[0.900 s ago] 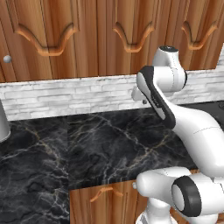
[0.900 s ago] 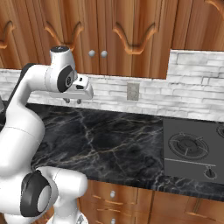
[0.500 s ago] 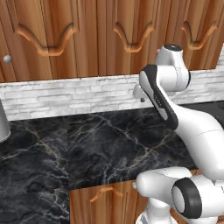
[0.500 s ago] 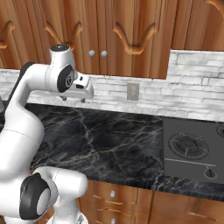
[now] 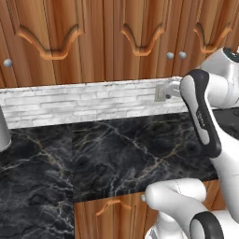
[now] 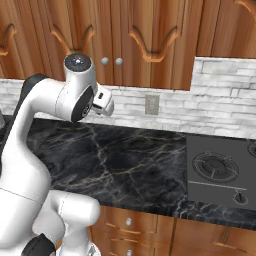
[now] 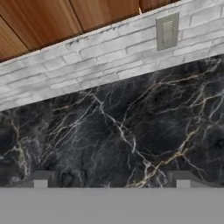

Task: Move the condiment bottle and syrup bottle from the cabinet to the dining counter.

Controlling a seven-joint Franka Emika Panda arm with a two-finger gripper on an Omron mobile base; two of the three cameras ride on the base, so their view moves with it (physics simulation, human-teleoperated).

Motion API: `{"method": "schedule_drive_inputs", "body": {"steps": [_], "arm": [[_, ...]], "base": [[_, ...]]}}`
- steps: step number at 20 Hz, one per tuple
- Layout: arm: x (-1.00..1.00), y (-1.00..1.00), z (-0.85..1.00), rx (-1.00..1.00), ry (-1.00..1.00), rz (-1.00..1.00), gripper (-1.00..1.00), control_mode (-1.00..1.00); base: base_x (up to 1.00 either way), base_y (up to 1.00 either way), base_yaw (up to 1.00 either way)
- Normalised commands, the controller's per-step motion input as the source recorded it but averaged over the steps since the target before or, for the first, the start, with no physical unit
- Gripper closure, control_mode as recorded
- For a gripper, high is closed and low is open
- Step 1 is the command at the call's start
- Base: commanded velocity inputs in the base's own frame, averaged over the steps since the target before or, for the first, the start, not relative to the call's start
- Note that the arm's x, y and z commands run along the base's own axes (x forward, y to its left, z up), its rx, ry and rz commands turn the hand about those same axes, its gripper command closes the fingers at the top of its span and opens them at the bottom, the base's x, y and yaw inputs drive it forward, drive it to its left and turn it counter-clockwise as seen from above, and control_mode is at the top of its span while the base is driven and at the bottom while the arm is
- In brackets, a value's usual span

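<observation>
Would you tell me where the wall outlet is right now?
The wall outlet sits on the white brick wall below the cabinet, right of the gripper in the right base view.

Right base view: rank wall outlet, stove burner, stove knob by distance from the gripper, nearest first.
From the gripper, raised over the black counter's left part:
1. Wall outlet, on the white brick wall just to its right.
2. Stove burner, farther right and lower, on the cooktop.
3. Stove knob, at the cooktop's front edge, farthest.
</observation>
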Motion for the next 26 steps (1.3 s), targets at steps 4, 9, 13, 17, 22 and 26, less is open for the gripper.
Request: {"method": "schedule_drive_inputs", "body": {"steps": [4, 9, 13, 17, 22, 26], "arm": [[-0.41, -0.62, 0.55, 0.25, -0.13, -0.14, -1.0, -1.0], [-0.5, -0.57, 0.42, 0.23, -0.2, -0.12, -1.0, -1.0], [-0.36, -0.41, 0.39, 0.18, -0.23, -0.11, -1.0, -1.0], [-0.1, -0.09, 0.27, 0.01, -0.24, -0.1, -1.0, -1.0], [0.0, 0.0, 0.24, 0.0, -0.2, -0.05, -1.0, -1.0], [0.0, 0.0, 0.29, 0.0, -0.12, -0.04, -1.0, -1.0]], "base": [[0.0, 0.0, 0.0], [0.0, 0.0, 0.0], [0.0, 0.0, 0.0], [0.0, 0.0, 0.0], [0.0, 0.0, 0.0], [0.0, 0.0, 0.0]]}}
